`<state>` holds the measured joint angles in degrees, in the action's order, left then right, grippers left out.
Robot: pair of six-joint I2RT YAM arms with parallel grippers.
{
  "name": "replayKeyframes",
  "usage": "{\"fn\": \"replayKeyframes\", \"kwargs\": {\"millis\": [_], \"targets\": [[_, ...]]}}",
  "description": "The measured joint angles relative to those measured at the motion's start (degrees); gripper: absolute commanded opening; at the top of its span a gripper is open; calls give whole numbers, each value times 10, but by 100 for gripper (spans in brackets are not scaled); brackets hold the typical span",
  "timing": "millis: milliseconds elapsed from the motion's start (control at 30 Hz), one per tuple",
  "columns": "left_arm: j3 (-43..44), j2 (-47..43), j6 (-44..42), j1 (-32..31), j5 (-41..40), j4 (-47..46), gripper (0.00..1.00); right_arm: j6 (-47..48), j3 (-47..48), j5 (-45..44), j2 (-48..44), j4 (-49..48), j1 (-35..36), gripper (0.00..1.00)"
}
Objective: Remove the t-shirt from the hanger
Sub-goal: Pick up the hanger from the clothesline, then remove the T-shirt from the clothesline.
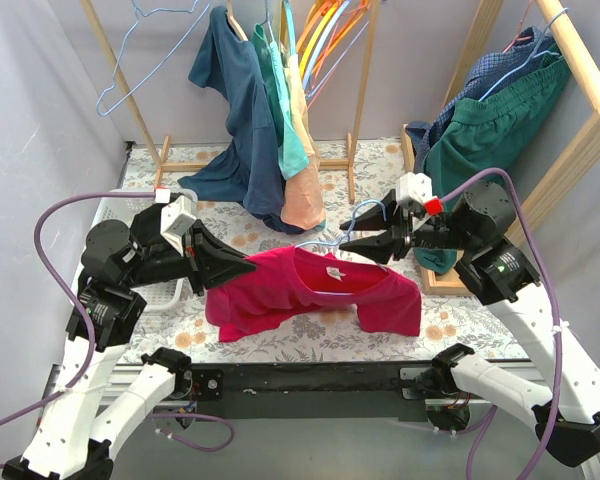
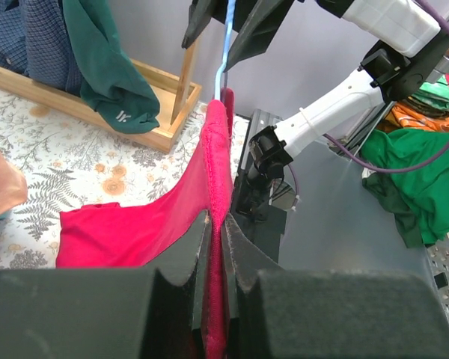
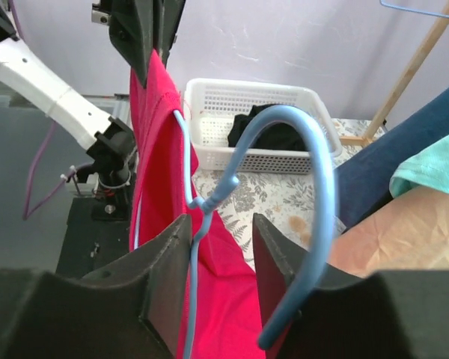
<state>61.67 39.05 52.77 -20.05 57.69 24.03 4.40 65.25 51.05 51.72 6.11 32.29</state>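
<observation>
Two grippers shared the red t-shirt (image 1: pixel 310 295) from above: it hung over the table (image 1: pixel 310 345), the left gripper (image 1: pixel 248 268) at one shoulder, the right gripper (image 1: pixel 345 245) at the blue hanger (image 1: pixel 368 212). The left wrist view showed fingers (image 2: pixel 179 254) pinched on a fold of cloth; a steady sideways pull would suit. The right wrist view showed jaws apart around the hanger's neck, so closing first seemed wise.
</observation>
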Motion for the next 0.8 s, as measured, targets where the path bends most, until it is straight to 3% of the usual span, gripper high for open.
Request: {"fn": "replayKeyframes", "kwargs": {"millis": [233, 333, 367, 533, 700, 733, 800], "targets": [[-4, 0, 29, 0, 16, -43, 0, 62, 89, 21, 37, 125, 0, 39], [-8, 0, 36, 0, 19, -63, 0, 68, 102, 39, 45, 141, 0, 20], [-12, 0, 38, 0, 19, -68, 0, 68, 102, 45, 46, 144, 0, 3], [-32, 0, 39, 2, 14, -80, 2, 60, 90, 48, 45, 157, 0, 1], [-41, -5, 33, 2, -10, -73, 66, 53, 49, 3, 16, 143, 1, 1], [-41, -7, 32, 2, -20, -71, 74, 51, 41, -13, 9, 142, 1, 1], [-40, -15, 23, 2, -57, -56, 77, 49, 33, -35, 2, 138, 1, 1]]}}
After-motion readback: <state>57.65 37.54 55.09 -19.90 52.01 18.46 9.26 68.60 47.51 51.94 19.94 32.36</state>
